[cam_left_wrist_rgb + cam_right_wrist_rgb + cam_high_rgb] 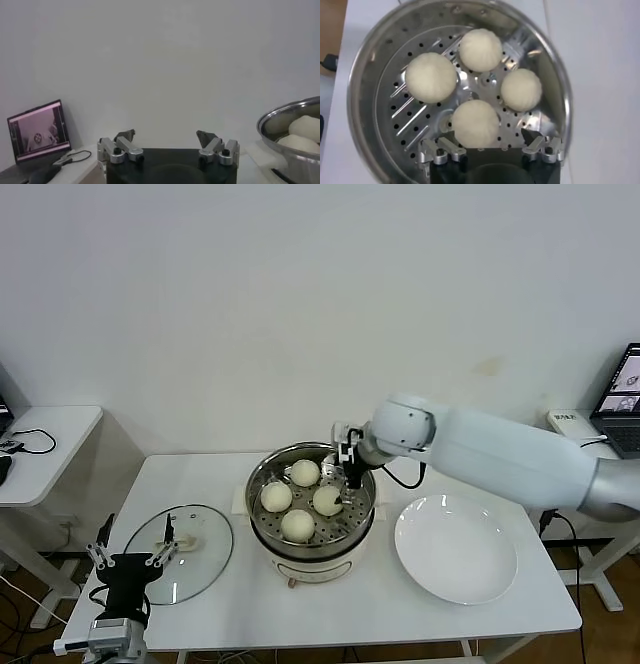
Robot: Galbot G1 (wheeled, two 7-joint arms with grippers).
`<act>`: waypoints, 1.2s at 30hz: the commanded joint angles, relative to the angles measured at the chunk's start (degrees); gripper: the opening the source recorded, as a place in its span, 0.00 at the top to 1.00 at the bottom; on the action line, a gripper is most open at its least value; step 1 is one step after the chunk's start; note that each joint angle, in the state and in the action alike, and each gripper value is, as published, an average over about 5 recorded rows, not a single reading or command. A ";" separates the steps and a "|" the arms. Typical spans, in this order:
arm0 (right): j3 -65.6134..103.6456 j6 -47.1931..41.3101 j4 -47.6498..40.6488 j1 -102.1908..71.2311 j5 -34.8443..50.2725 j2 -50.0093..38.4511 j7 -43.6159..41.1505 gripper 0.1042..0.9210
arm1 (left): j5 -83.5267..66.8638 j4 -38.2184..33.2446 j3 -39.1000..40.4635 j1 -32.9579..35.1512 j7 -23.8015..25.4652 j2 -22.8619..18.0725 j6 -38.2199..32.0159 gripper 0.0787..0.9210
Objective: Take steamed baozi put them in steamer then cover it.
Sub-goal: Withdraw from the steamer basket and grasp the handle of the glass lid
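The steamer (312, 550), a shiny steel pot on a cream base, stands at the table's middle. Four pale baozi lie on its perforated tray (415, 125): at the back (305, 473), left (276, 496), right (327, 500) and front (298, 525). My right gripper (352, 474) hangs open and empty over the pot's right side. In the right wrist view its jaws (487, 136) stand apart, just above one baozi (475, 123). The glass cover (205, 559) lies flat on the table to the left. My left gripper (128, 561) is open and empty at the cover's left edge.
A white plate (456, 549) lies right of the steamer. The left wrist view shows the steamer's rim (290, 115) with baozi (305, 127) and a laptop (37, 130) far off. A side table (50, 434) stands at the left.
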 commanded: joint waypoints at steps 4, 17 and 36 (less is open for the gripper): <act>29.21 11.95 12.47 -26.03 6.18 -13.54 27.39 0.12 | -0.62 0.96 -0.15 -0.06 -0.49 -0.12 -2.11 0.12; 74.17 43.96 10.96 -70.88 -8.90 -0.77 35.40 0.12 | 1.17 5.48 -0.14 0.56 -1.83 -1.56 -7.69 0.12; 107.60 43.68 20.71 -108.45 -8.25 19.03 30.37 0.12 | 52.23 23.52 -5.95 0.70 -0.27 5.51 -14.61 0.12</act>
